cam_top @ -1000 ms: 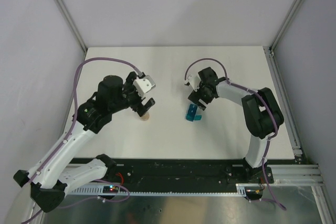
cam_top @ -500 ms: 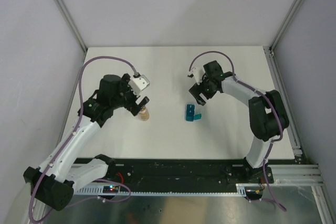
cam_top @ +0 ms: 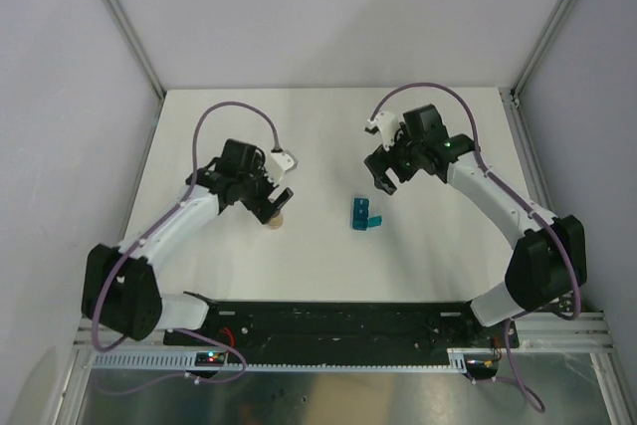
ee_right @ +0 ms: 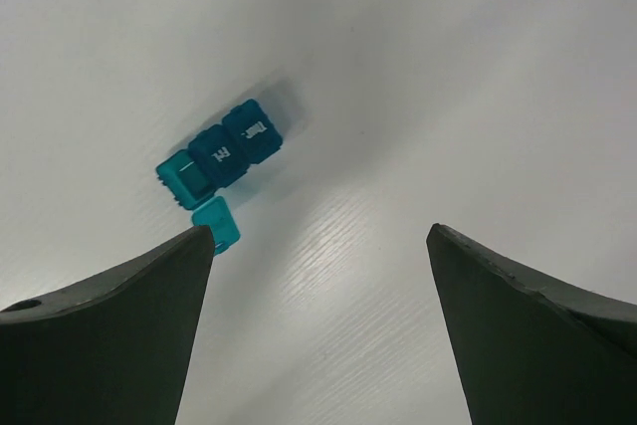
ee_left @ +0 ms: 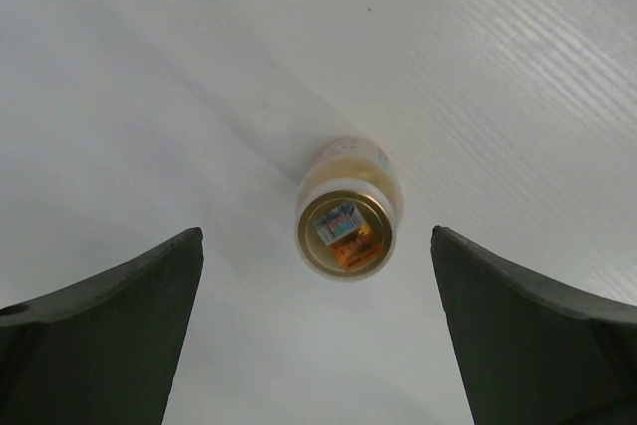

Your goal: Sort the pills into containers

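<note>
three joined square teal containers point(ee_right: 221, 153)

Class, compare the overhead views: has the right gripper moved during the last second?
Yes. The right gripper has pulled away from the teal containers, toward the table's far edge and slightly right.

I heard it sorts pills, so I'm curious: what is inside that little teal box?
One end compartment of the teal box is open, lid flipped out; only teal plastic shows inside, no pill. The other two lids are shut, hiding their contents.
</note>
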Robot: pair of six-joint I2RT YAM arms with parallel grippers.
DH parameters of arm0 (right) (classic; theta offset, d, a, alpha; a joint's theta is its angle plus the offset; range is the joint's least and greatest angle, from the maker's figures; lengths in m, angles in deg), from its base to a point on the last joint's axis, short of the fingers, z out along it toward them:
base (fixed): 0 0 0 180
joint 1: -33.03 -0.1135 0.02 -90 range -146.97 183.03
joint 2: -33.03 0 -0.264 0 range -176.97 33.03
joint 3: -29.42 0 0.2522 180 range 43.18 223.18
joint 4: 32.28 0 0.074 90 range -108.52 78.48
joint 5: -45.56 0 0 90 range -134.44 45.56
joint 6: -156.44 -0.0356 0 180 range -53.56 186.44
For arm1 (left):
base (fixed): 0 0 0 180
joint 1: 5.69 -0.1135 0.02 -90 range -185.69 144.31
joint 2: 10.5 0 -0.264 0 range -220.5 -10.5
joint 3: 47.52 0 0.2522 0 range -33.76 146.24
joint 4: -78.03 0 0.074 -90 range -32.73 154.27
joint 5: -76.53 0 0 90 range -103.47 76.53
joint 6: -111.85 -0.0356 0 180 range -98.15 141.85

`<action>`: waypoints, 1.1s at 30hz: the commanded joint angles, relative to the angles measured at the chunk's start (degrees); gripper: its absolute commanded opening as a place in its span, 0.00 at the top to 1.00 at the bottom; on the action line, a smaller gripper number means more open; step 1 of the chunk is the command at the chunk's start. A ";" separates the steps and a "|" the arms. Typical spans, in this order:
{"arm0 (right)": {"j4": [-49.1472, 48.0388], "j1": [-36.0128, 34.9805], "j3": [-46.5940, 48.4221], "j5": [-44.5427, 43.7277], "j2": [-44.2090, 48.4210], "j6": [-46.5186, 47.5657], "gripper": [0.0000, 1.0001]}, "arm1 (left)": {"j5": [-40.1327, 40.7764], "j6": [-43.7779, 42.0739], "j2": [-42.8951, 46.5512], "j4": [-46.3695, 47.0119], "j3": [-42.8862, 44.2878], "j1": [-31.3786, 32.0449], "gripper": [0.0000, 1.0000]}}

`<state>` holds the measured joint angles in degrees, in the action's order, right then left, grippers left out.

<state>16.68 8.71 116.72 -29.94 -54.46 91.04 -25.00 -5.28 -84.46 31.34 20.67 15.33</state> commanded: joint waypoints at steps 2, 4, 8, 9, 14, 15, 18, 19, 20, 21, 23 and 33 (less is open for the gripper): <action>1.97 -1.91 -0.23 1.19 5.14 -1.31 0.05 | 1.50 1.02 -6.92 0.26 1.99 -0.45 0.00; 2.11 -2.15 -0.67 1.15 5.86 -1.29 0.05 | 1.38 1.25 -9.35 0.13 2.61 -0.43 0.00; 2.15 -2.26 -1.53 1.03 6.35 -1.03 0.05 | 0.58 2.03 -13.04 0.06 3.57 -0.45 0.04; 2.15 -2.24 -1.81 1.04 6.35 -0.99 0.05 | 0.34 2.15 -13.57 0.10 3.70 -0.40 0.07; 2.20 -2.22 -2.64 1.50 6.38 -0.81 0.05 | -1.01 2.70 -15.70 0.12 4.45 -0.45 0.20; 2.18 -2.22 -2.71 1.59 6.41 -0.75 0.05 | -1.29 2.74 -15.96 0.09 4.58 -0.45 0.23; 2.30 -2.24 -2.85 1.90 6.44 -0.68 0.05 | -2.39 2.89 -16.12 0.10 5.00 -0.43 0.31; 2.40 -2.28 -2.86 2.09 6.53 -0.60 0.05 | -2.90 2.89 -16.04 0.08 5.12 -0.44 0.35; 2.50 -2.34 -2.87 2.23 6.67 -0.51 0.05 | -3.29 2.97 -15.91 0.07 5.18 -0.44 0.40; 2.59 -2.42 -2.87 2.52 6.91 -0.34 0.05 | -3.70 3.14 -15.63 0.02 5.30 -0.45 0.44; 2.61 -2.49 -2.83 3.38 7.64 -0.17 0.05 | -5.07 3.34 -14.54 -0.44 5.63 -0.40 0.55; -3.38 -3.00 -2.45 17.95 14.90 -2.84 0.03 | -23.43 10.49 0.79 -6.14 14.55 0.29 0.99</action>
<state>18.50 6.48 113.57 -20.82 -43.75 90.19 -36.41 -0.01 -92.17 25.72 28.50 15.17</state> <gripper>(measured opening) 0.967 0.563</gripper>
